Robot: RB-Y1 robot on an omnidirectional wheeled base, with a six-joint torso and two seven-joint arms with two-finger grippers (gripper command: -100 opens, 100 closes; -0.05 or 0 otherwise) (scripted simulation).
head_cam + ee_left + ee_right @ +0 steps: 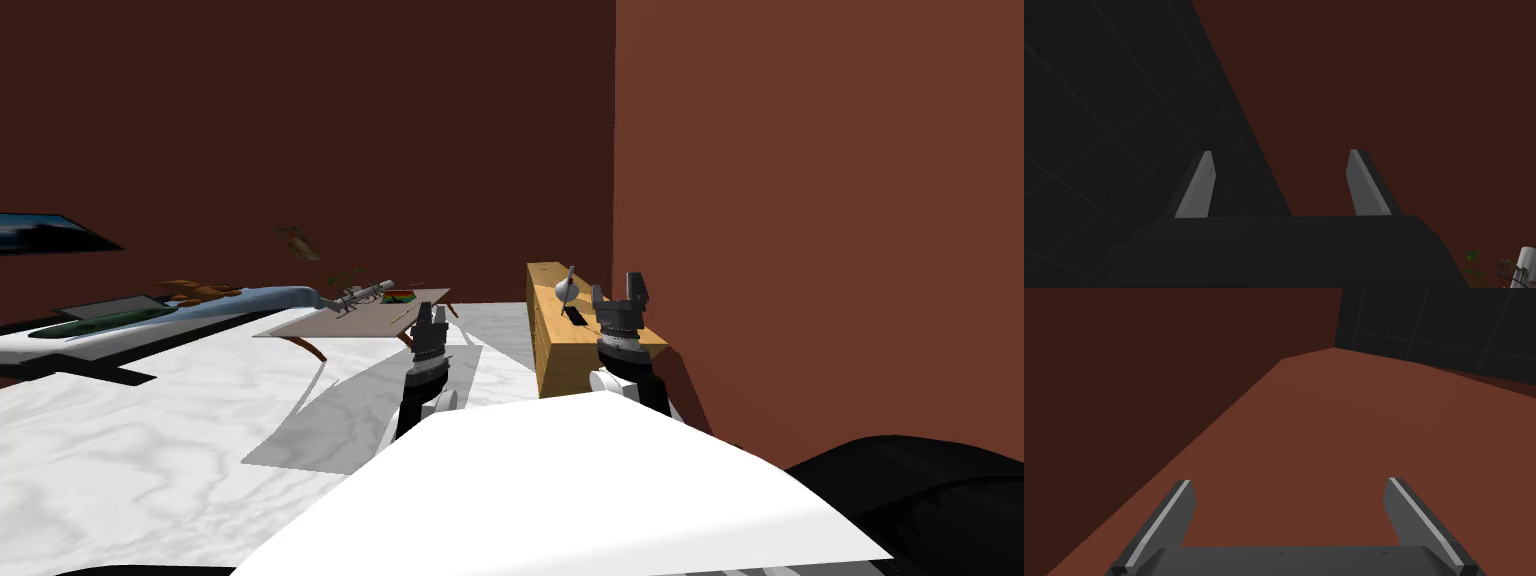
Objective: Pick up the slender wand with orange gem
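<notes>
– Fingers first: how do yours stand?

– Both pairs are apart, with nothing between them. My left gripper is raised at 11 o'clock, its fingers spread wide. My right gripper is up at 1 o'clock, fingers just as wide.

– What lies nearest past them?

– White marbled floor runs from 9 to 12 o'clock. At 1 o'clock, just behind my right gripper, a yellow wooden cabinet stands against the red-brown wall. On its top lies a flat dark item. Behind that sits a round grey thing with a thin rod rising from it.

– And the wand?

– At 11 o'clock, just beyond my left gripper, stands a low table with curved brown legs. A slender stick lies flat on the table's right part. I take it for the wand, though it is too small for me to see a gem. Neither gripper touches it.

– Anything further?

– Near the table's far edge are a grey object and, beside it, a red and green item. At 10 o'clock stretches a long blue-grey seat with an orange-brown thing on it.
</notes>
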